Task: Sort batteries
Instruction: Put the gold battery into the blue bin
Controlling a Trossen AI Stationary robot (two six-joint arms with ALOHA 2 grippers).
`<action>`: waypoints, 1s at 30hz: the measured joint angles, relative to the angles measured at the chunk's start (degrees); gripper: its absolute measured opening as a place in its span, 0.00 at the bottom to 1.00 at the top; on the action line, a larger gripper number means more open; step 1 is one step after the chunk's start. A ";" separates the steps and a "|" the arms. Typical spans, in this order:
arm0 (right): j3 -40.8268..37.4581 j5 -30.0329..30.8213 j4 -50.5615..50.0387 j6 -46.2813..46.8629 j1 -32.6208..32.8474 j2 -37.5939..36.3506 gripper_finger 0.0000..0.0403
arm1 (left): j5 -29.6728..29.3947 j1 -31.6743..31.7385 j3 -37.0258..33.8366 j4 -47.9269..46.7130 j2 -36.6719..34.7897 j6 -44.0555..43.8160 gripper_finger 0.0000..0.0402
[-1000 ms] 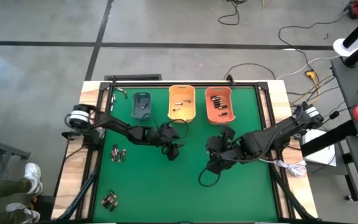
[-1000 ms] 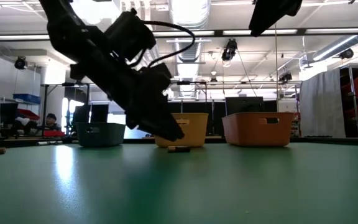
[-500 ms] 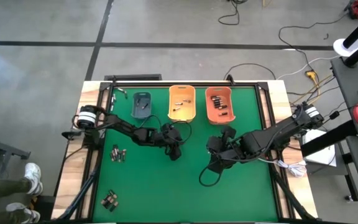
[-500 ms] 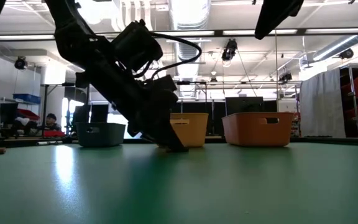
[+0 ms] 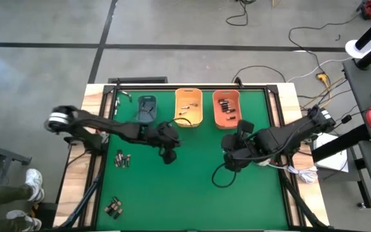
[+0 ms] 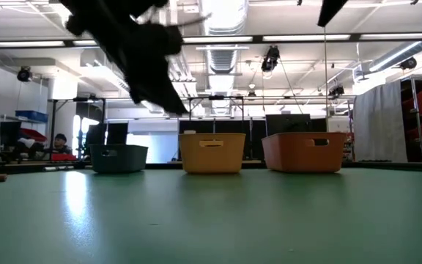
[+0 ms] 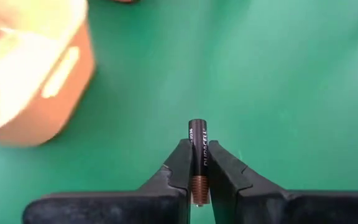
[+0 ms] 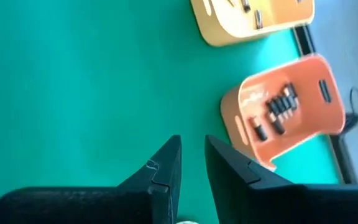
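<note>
Gripping a slim black battery (image 7: 197,155) between its fingers, the left gripper (image 5: 167,153) now hangs above the green mat (image 5: 192,187), lifted clear of it. A second ago it was open over this cell near the yellow bin (image 5: 188,106); half a second ago it was pressing down onto the mat. In the left wrist view the battery stands upright in the pinch, copper end nearest the camera, with the yellow bin just beside.

The pick looks done; what likely remains is carrying the cell to a bin.

Farther out, the right gripper (image 5: 232,156) hovers below the orange bin (image 5: 227,108), having shifted toward it. Its fingers (image 8: 163,168) stand slightly apart, and they hold nothing. More batteries (image 5: 122,159) lie loose near the mat's left edge.
</note>
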 joint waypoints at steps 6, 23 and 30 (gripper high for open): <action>1.69 -0.01 2.35 -13.99 -1.66 0.00 0.14 | -11.33 4.38 0.16 -9.68 -13.45 -1.87 0.02; 2.78 -6.78 19.40 -33.29 -26.45 0.08 0.03 | -8.39 33.03 -0.73 -23.71 -6.48 -4.32 0.02; -0.46 -9.84 25.21 -31.83 -30.38 0.61 0.03 | -3.37 40.05 -1.26 -19.69 0.21 -2.02 0.02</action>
